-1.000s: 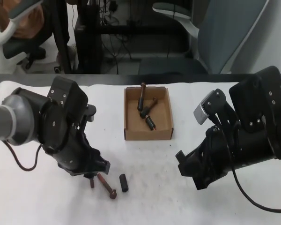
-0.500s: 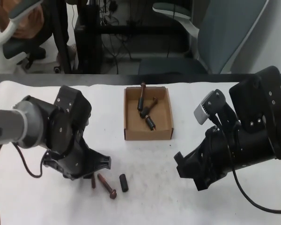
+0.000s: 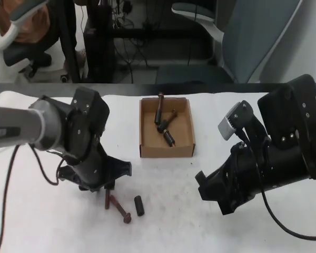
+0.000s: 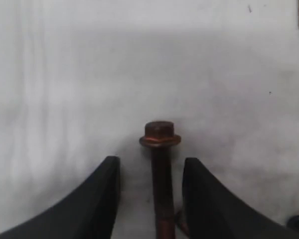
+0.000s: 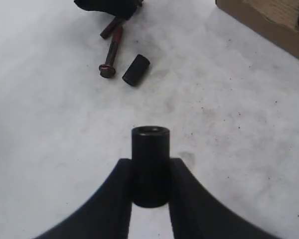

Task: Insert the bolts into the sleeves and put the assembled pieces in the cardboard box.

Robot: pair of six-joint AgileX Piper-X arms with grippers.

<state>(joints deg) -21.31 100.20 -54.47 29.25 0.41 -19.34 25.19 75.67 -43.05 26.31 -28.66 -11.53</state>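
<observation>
Behind your white-covered bench (image 3: 174, 229) you have a grey-blue office chair (image 3: 253, 37) and dangling cables (image 3: 129, 47).

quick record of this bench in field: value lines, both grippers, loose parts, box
left gripper: open, fingers either side of a rusty brown flange-head bolt, gaps showing on both sides
right gripper: shut on a black cylindrical sleeve
loose parts: second rusty bolt and second black sleeve, close together on the white bench
box: brown cardboard box, assembled pieces inside
</observation>
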